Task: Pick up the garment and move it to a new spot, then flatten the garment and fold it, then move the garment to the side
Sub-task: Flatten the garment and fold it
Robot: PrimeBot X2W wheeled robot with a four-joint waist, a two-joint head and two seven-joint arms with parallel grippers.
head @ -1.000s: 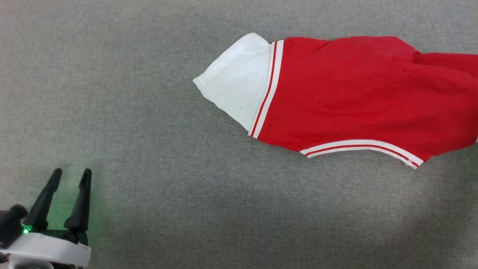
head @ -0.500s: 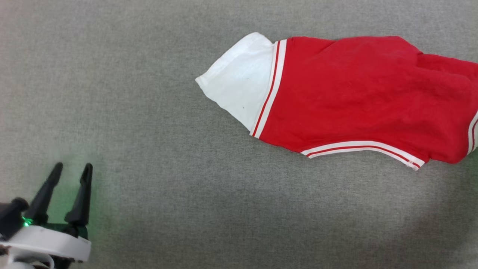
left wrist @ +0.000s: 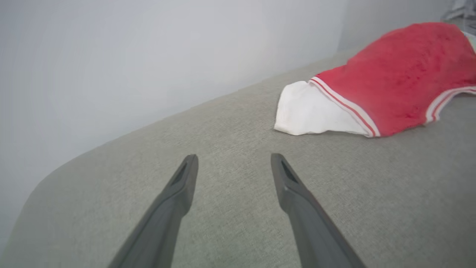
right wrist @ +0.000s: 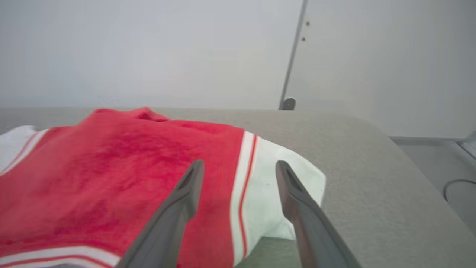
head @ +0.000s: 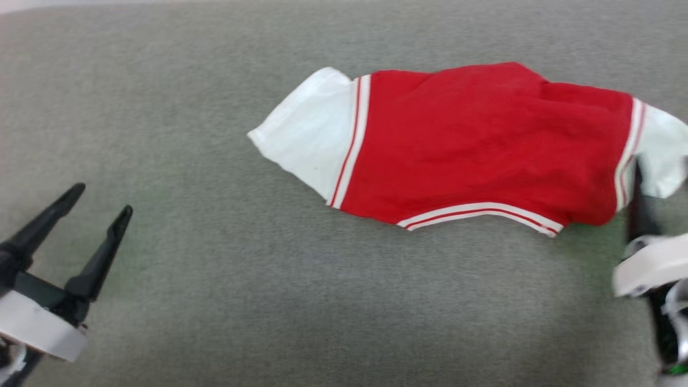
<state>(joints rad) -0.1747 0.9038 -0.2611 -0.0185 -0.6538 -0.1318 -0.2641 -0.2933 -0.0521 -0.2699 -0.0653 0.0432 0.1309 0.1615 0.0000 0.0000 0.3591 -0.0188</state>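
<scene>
On the grey table [head: 215,301] the red shirt [head: 473,145] lies mid-right, its far white sleeve newly in view after the camera shifted, with the right gripper [right wrist: 240,163] now spread over that sleeve and the left gripper [head: 102,198] still spread, empty, well apart.

2 pairs of long black tapered jaws on white wrist housings [head: 37,330]

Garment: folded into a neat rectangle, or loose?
Not neatly folded: the garment lies loose and rumpled on the grey surface, a white sleeve sticking out at each end.
</scene>
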